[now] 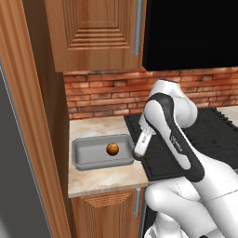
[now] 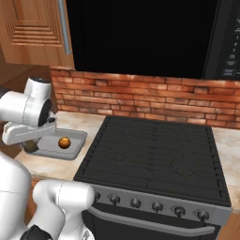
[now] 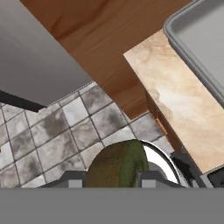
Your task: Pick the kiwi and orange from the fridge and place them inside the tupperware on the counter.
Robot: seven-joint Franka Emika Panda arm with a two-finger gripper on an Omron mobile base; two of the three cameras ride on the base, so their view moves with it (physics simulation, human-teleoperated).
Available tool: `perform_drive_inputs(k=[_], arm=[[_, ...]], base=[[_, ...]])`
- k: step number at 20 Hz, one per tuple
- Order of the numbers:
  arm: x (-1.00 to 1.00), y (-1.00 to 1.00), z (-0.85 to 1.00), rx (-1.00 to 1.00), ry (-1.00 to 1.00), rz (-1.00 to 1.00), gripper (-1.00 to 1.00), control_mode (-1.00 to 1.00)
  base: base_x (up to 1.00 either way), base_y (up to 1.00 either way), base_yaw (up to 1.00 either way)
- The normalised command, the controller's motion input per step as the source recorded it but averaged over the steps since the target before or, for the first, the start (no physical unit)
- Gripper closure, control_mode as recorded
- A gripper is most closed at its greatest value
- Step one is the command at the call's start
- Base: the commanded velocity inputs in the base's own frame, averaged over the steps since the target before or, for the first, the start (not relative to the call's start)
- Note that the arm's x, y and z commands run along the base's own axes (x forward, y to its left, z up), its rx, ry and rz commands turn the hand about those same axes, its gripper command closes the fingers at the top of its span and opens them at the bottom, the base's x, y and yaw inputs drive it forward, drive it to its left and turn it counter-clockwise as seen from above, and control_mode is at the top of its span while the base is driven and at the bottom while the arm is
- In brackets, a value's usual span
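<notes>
on the counter [image 1: 104, 179] the tupperware [image 1: 83, 160] holds the orange [image 1: 112, 148]; the claw [image 3: 113, 183] grips the kiwi [image 3: 118, 164] beside it.

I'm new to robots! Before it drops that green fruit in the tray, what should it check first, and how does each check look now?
1. Kiwi held in the hand: ok.
2. Orange already in the tupperware: ok.
3. Free room in the tupperware beside the orange: ok.
4. Hand over the tupperware: not ok; hand view shows floor and the counter edge below the kiwi.
5. Firmness of grip: cannot tell.
</notes>
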Motion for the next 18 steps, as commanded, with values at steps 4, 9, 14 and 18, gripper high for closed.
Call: perform_drive_inputs(k=[4,9,14,18], arm=[[0.79,0.09,-0.35,0.0,0.22,0.0,1.0,-1.0],[0.9,0.13,-0.36,0.0,0.24,0.0,1.0,-1.0],[0.79,0.19,-0.39,-0.01,0.08,0.0,1.0,-1.0],[0.47,0.31,-0.46,-0.22,-0.13,0.0,1.0,-1.0]], base=[[0.0,0.0,0.0],[0.0,0.0,0.0],[0.0,0.0,0.0],[0.0,0.0,0.0]])
